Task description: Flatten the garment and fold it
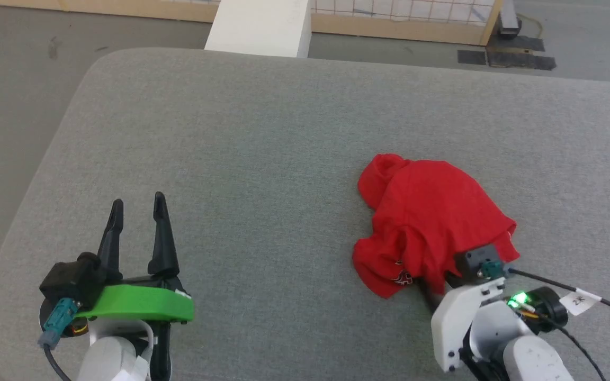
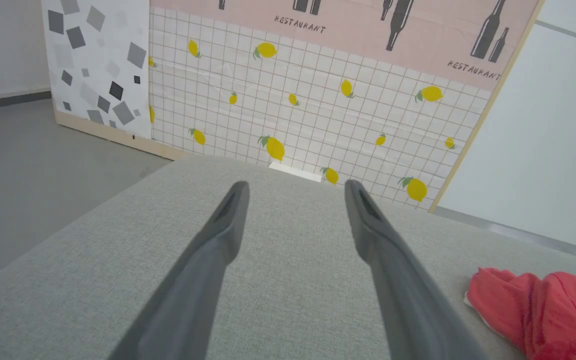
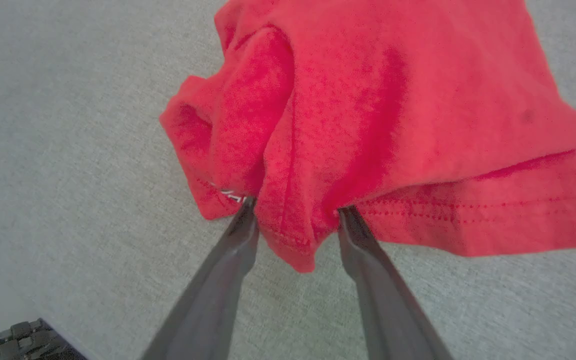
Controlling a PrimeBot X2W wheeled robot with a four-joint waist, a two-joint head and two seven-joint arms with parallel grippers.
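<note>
The garment [image 1: 432,222] is seen as a crumpled red heap on the grey cloth-covered table [image 1: 262,132], right of the middle and about midway between the back and front edges. It is bunched and folded over itself, with a rounded lump at the far left and a smoother panel draped across the top. A small white-and-black print [image 1: 403,276] is partly shown at the near left edge, half tucked into a crease. In the right wrist view, a stitched hem [image 3: 468,207] is laid along the lower layer.

The right gripper [image 3: 295,205] is set at the heap's near edge. Its 2 fingers are held apart on either side of a hanging fold, their tips hidden under the cloth; the fold is not pinched.

The left gripper [image 1: 138,201] is held above the table's bare near left part, well apart from the garment, its jaws spread wide and nothing held.
</note>
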